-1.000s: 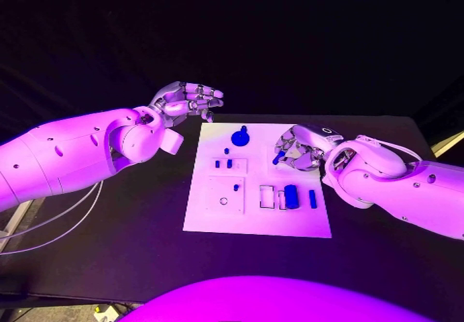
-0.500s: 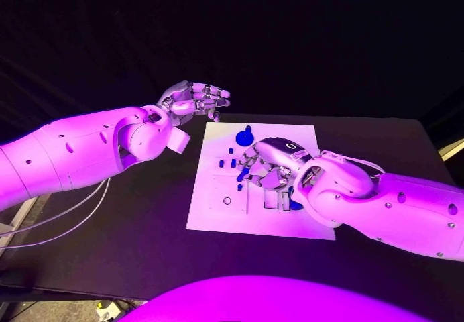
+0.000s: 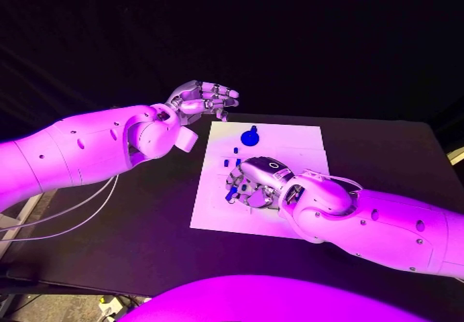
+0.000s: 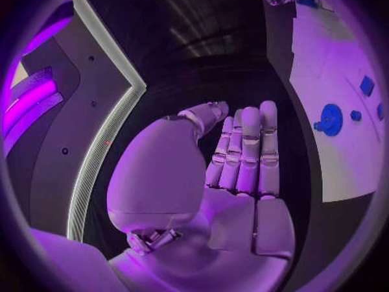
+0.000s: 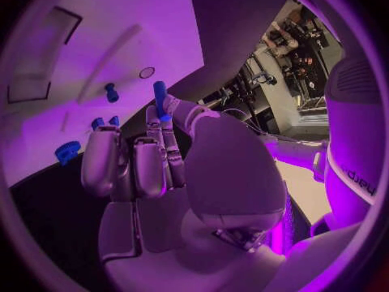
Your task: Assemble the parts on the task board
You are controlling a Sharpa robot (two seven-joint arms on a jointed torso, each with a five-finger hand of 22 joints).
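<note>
Right robot hand (image 3: pixel 253 184): pinches a small blue peg (image 5: pixel 159 97) over the task board (image 3: pixel 300 137). Left robot hand (image 3: pixel 203 99): empty, fingers loosely curled. Peg likely light, rigid, slippery; best held mid-shaft.

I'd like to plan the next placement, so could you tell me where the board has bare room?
The task board is bare along its far right side and at its near left corner. Its middle is crowded: the right hand holds a blue pin there, with the blue knob beyond.
</note>
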